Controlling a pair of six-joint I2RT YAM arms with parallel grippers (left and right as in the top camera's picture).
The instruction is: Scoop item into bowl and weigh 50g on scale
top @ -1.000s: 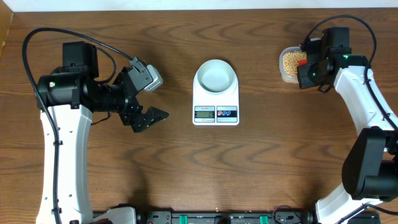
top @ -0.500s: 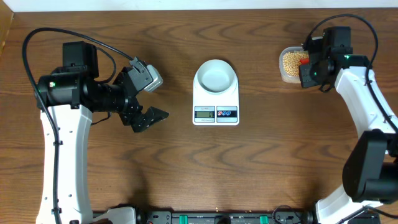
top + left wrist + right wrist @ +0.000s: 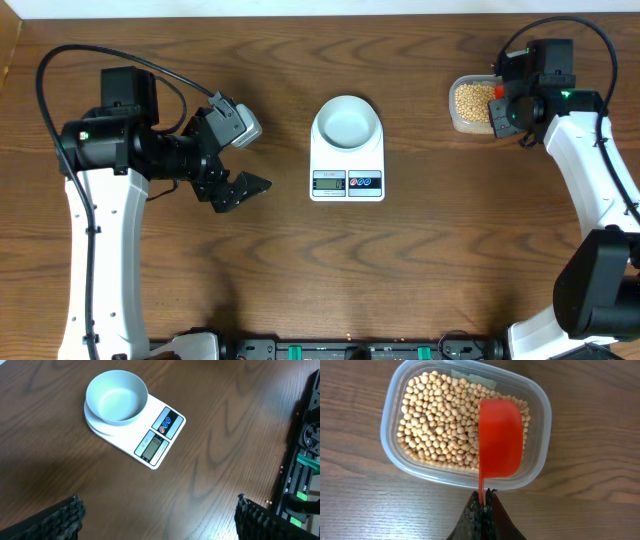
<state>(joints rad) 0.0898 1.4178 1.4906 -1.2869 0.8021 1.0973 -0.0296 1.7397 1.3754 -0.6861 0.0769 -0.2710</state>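
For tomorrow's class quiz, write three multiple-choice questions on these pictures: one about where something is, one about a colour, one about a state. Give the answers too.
1. The bowl stands: A on a shelf; B on the scale; C on a plate.
2. The scoop is: A blue; B green; C red.
3. The right fingers are: A shut on the scoop's handle; B wide open; C out of view.
Answers: B, the bowl sits on its white platform; C, it shows red over the beans; A, the handle is pinched between them.
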